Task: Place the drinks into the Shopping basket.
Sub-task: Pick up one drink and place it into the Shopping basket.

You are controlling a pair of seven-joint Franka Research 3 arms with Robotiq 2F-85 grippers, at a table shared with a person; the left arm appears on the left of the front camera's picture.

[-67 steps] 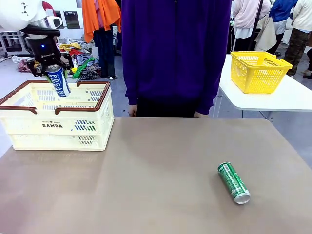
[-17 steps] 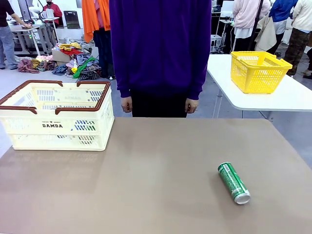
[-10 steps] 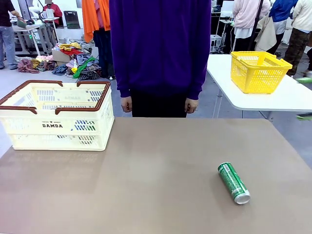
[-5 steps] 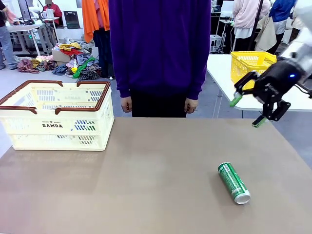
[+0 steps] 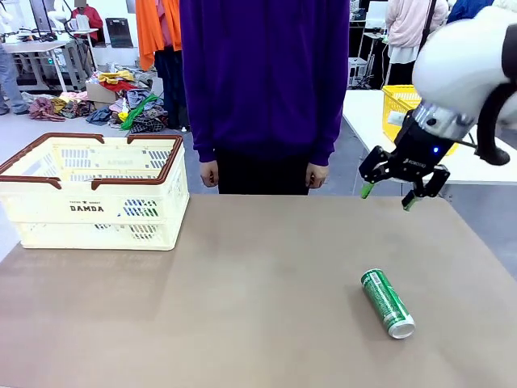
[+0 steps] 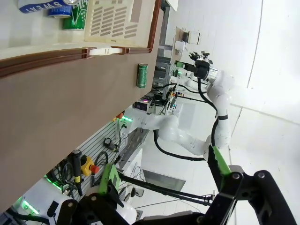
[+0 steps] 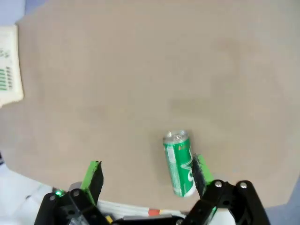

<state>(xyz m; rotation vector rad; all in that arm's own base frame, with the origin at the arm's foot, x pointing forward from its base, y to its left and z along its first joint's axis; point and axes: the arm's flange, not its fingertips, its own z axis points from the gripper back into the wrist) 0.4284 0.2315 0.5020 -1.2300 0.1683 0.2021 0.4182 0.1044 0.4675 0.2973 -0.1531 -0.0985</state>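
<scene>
One green drink can (image 5: 388, 303) lies on its side at the table's right front. My right gripper (image 5: 387, 196) hangs open above the table's far right, beyond the can. In the right wrist view the can (image 7: 179, 162) lies just inside the right finger (image 7: 201, 169), well below the open gripper (image 7: 147, 171). The cream Shopping basket (image 5: 48, 212) stands at the far left. In the left wrist view its brown rim (image 6: 47, 58) runs across the picture, and a blue can (image 6: 40, 5) and a green can (image 6: 75, 15) lie inside. My left gripper (image 6: 164, 166) is open and holds nothing.
A person in a purple top (image 5: 262, 81) stands at the table's far edge, hands (image 5: 210, 172) hanging down. A yellow basket (image 5: 397, 103) sits on a white side table at the back right, partly behind my right arm. Bare tabletop (image 5: 242, 283) spreads between the basket and the can.
My right arm has swung in from the right edge and moved left over the table's far right, jaws open. The can and the basket have not moved.
</scene>
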